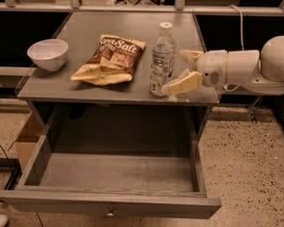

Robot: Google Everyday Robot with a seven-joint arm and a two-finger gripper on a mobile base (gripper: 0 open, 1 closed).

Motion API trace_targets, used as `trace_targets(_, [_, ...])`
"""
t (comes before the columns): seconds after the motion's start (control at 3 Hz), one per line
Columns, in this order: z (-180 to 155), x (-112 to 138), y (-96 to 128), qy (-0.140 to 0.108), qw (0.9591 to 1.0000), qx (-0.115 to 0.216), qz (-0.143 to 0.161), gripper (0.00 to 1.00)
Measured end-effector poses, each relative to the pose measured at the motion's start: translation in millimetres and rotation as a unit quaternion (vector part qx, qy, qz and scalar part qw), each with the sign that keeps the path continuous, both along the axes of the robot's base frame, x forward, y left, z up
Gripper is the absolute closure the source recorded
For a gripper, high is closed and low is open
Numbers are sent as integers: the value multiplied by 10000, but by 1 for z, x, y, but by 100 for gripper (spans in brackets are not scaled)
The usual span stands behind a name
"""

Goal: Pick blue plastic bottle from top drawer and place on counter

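The flat grey rectangular counter [85,28] of the grey cabinet is seen from above. Below it, the wide shallow grey top drawer [109,203] is pulled fully out, with a small metal knob [110,214] at the centre of its front panel. The white robot arm [248,66] is extended in from the right at counter height.

A crumpled brown and yellow chip bag [111,58] is laid on the counter, and "Sea Salt" can be read on it. A white round bowl [48,54] is set at the left edge.

The small clear blue plastic bottle [162,60], white-capped, is stood upright on the counter near the front edge, right of the bag; the print on its pale label cannot be read.

The gripper [175,72] is held just right of the bottle, its fingers [183,83] spread apart, the nearer fingertip seen close against the bottle's base.
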State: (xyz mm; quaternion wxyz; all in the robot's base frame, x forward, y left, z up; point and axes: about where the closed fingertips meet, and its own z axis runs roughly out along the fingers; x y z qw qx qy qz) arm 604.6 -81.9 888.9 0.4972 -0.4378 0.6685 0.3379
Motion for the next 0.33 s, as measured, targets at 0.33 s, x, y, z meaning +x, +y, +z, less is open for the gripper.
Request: trace_targets(0.33, [0, 0, 0, 0, 10000, 0, 0, 0])
